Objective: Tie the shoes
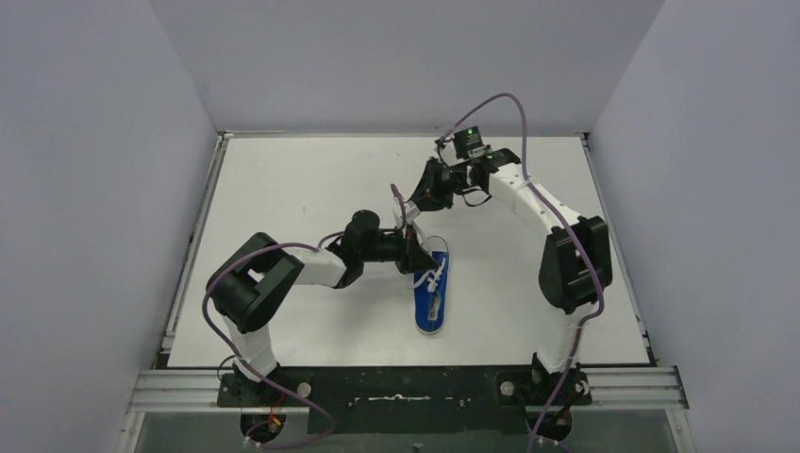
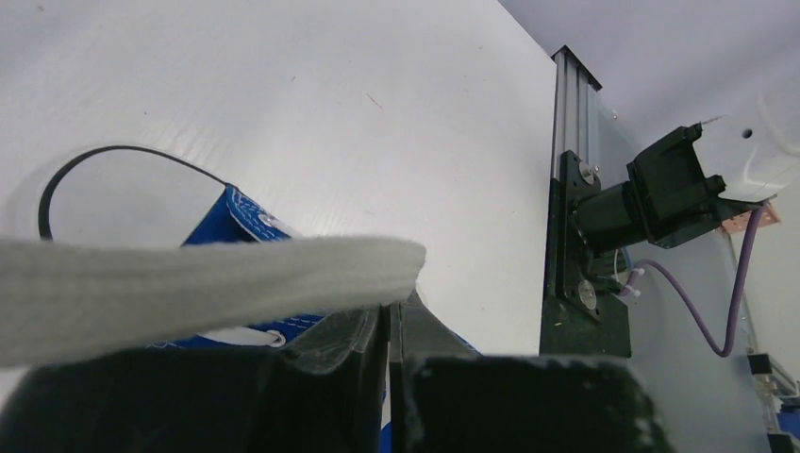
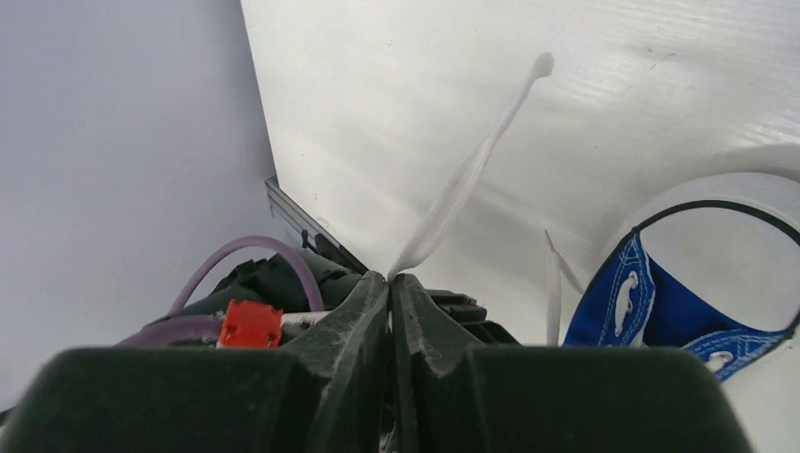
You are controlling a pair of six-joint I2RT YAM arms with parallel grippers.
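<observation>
Since the sneaker is the one hollow thing on the table, we note it first. It lies flat on its sole near the table's middle, between the two arms, long axis running front to back. The white toe cap is at the far end and the heel points toward the arm bases. Its mouth faces up, and inside it we make out a pale grey insole; anything finer is too small to read. White lacing crosses the blue upper just beyond the mouth.

Left gripper: it reaches in from the left and sits at the sneaker's toe end, touching or just beside it. In the left wrist view its fingers are pressed together with a hairline slit between them. A broad, blurred lace band runs from the left edge of that view to their tips. We read it as pinched there, though the blur leaves some doubt. Blue canvas with white stitching shows just behind the band.

Right gripper: it hangs beyond the toe, apart from the sneaker. In the right wrist view its fingers are clamped on a lace tail. The tail rises from the tips, stretched straight, to a rounded end. To the right in that view we see blue canvas with eyelets and the toe cap's white arch with its black line.
</observation>
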